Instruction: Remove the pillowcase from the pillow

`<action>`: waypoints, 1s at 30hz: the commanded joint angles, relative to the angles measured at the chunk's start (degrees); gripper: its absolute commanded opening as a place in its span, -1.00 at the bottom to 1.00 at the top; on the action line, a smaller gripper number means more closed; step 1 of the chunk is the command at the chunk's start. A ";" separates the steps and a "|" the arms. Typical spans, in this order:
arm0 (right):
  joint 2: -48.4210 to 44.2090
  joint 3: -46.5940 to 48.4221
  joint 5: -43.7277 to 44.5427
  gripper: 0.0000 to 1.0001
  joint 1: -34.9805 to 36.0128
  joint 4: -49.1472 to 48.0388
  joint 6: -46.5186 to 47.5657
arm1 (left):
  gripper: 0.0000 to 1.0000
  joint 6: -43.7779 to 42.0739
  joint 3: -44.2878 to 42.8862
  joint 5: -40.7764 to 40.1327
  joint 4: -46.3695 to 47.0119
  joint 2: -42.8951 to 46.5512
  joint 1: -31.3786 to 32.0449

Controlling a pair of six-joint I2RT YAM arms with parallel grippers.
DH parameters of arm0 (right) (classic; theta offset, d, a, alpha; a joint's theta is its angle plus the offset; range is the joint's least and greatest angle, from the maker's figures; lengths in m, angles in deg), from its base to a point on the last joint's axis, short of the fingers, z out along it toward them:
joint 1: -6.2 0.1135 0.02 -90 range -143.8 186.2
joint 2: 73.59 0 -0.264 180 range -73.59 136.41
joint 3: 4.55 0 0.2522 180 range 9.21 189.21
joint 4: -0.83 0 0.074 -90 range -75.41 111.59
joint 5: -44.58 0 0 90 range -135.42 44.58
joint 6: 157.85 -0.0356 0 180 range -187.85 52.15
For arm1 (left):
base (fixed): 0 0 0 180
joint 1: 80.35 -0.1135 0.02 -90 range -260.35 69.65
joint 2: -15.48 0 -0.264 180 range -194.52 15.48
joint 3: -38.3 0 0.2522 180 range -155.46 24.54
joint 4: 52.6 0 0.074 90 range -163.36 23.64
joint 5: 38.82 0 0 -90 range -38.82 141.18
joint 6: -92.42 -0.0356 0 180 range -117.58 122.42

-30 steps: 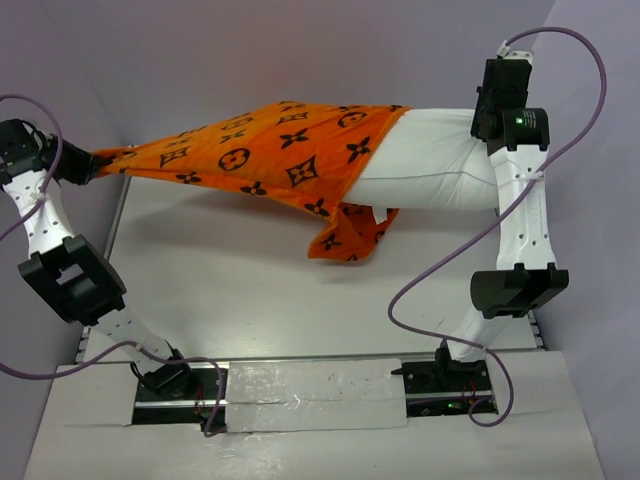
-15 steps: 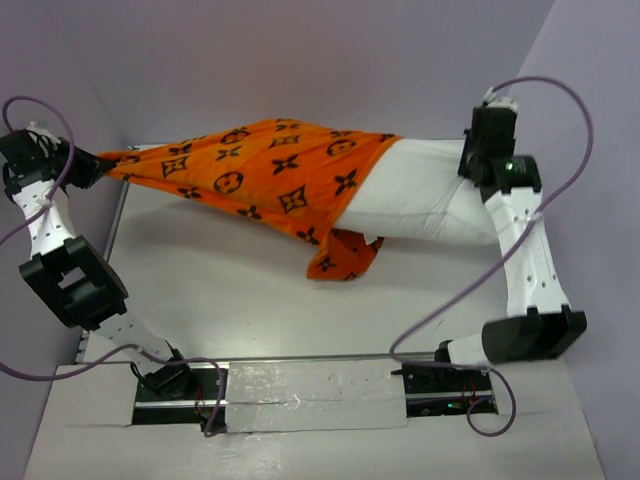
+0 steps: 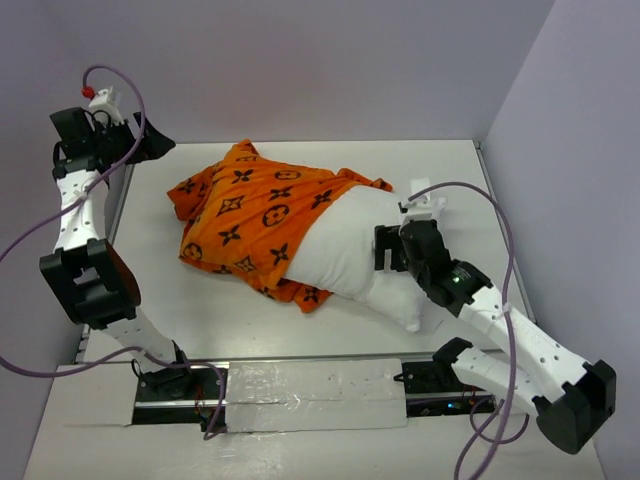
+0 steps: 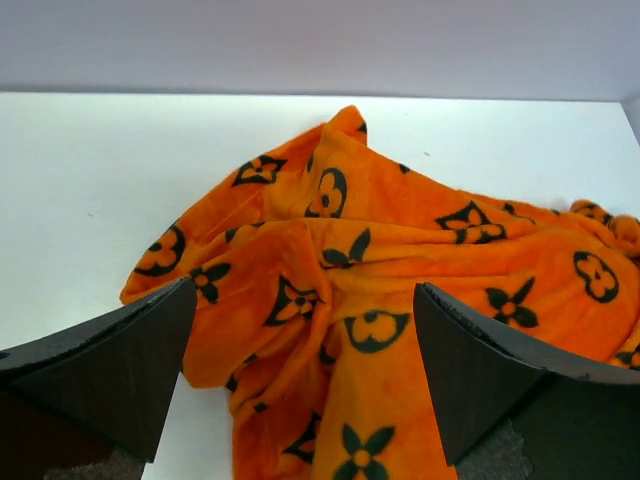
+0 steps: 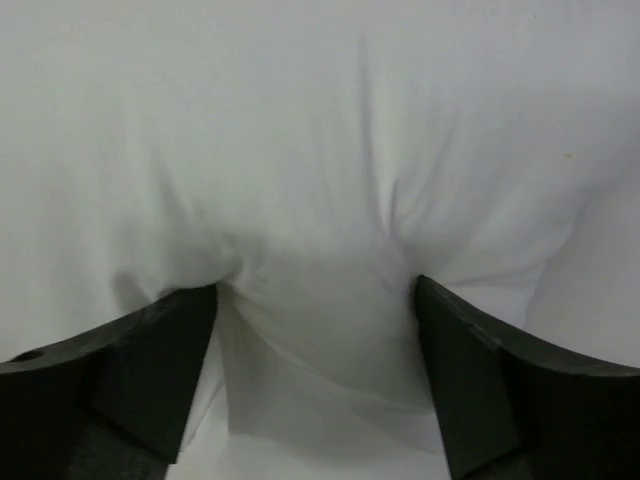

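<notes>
Left tool (image 4: 304, 290): jaws spread and empty, short of the pillowcase (image 3: 250, 215), so nothing tensions the cover.
Right tool (image 5: 315, 290): jaws wide, pressed into the pillow (image 3: 355, 250), whose fabric puckers between them.
Pillowcase: slack on the counter (image 3: 200, 320), half on the pillow; it probably needs a fresh grip.

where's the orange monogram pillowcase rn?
Top view: the bright orange patterned fabric pillowcase lies bunched left of centre on the table, covering the left end of the plump white pillow.
</notes>
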 commanded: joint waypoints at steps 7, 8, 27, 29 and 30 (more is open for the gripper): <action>-6.50 15.40 1.56 1.00 2.71 7.15 -5.12 | 0.99 -15.37 -13.41 -0.50 -9.02 -1.49 17.68; -6.07 18.03 0.77 1.00 2.36 7.67 -4.68 | 0.99 -15.83 -14.29 1.41 -9.03 -2.38 20.30; 9.06 23.42 -16.89 1.00 -19.35 3.11 -6.44 | 0.99 -22.52 -15.53 -25.78 -8.42 -11.17 53.37; 8.18 22.28 -17.60 1.00 -19.44 2.23 -6.26 | 0.98 -22.08 -16.31 -29.76 -9.46 -12.05 53.29; 7.83 21.66 -17.60 1.00 -19.44 2.14 -6.17 | 0.97 -21.99 -16.75 -29.85 -11.04 -13.18 53.20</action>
